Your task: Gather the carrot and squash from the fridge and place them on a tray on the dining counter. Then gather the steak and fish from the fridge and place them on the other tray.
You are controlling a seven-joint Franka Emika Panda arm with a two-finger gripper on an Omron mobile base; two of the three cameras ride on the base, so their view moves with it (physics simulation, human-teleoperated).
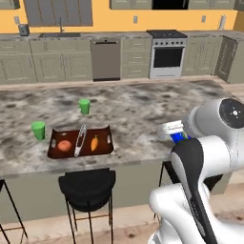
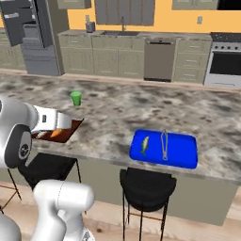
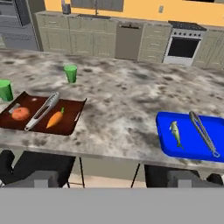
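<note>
A brown tray lies on the dining counter and holds the round orange squash, the carrot and metal tongs. To its right a blue tray holds the fish and a second pair of tongs. My gripper hovers in front of the counter's near edge, between the two trays, open with nothing between its fingers. From the left base view I see the brown tray, squash and carrot. The right base view shows the blue tray and fish.
Two green cups stand on the counter behind and left of the brown tray. Black stools sit under the counter's near edge. The fridge stands far back left, with cabinets, dishwasher and stove along the wall.
</note>
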